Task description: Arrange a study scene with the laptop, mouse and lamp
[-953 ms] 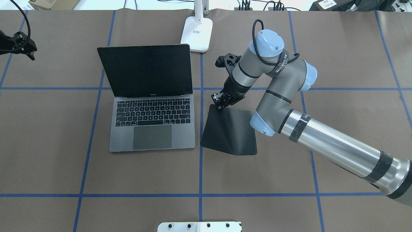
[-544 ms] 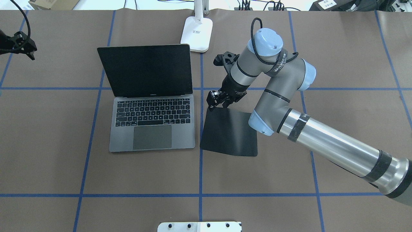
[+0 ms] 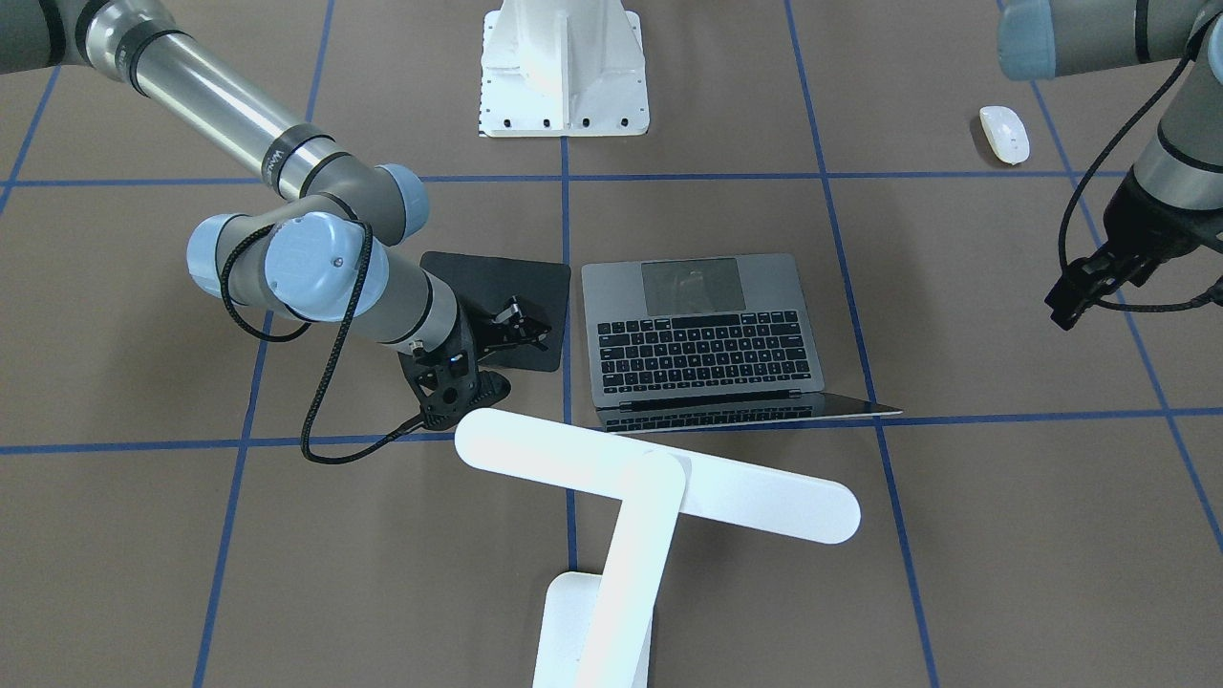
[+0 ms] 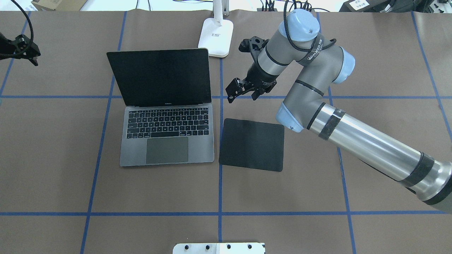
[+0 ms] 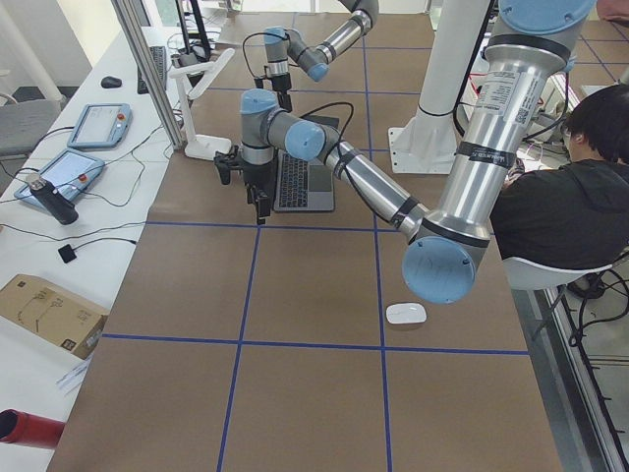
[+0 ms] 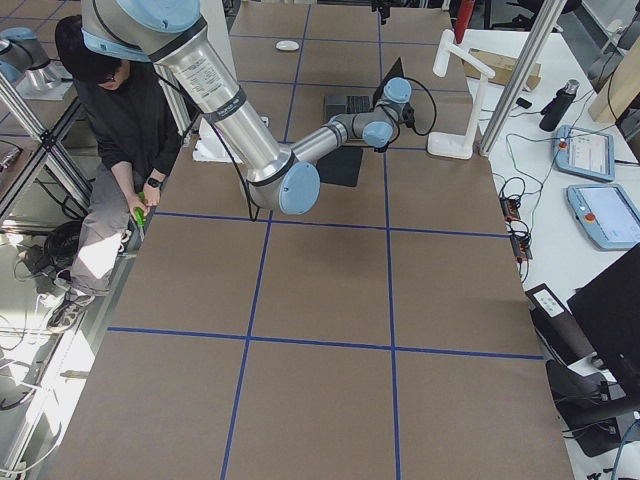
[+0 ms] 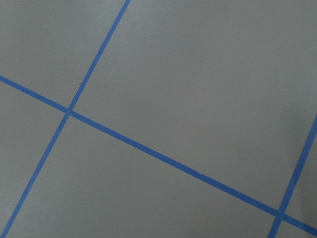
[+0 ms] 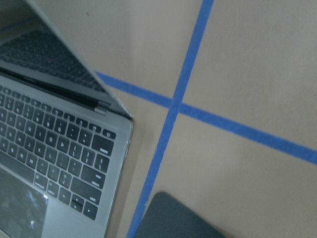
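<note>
The laptop (image 4: 166, 120) stands open on the table, also in the front view (image 3: 702, 325). The white lamp has its base (image 4: 216, 37) behind the laptop and its bar head (image 3: 659, 487) over the table. The white mouse (image 3: 1004, 134) lies far out on the robot's left side, seen also in the left view (image 5: 406, 314). My right gripper (image 4: 242, 94) is open and empty, above the table beyond the black mouse pad (image 4: 251, 144), which lies flat right of the laptop. My left gripper (image 3: 1072, 299) hangs over bare table; its jaws are unclear.
A white ribbed pedestal (image 3: 564, 67) stands at the robot's side of the table. Blue tape lines cross the brown cover. A person (image 5: 570, 187) sits beside the table near the robot. Tablets and cables lie on the side bench (image 5: 79, 157).
My right gripper let go of the mouse pad's far corner, opened, and rose back toward the lamp. The pad dropped flat. The left arm has not moved.
</note>
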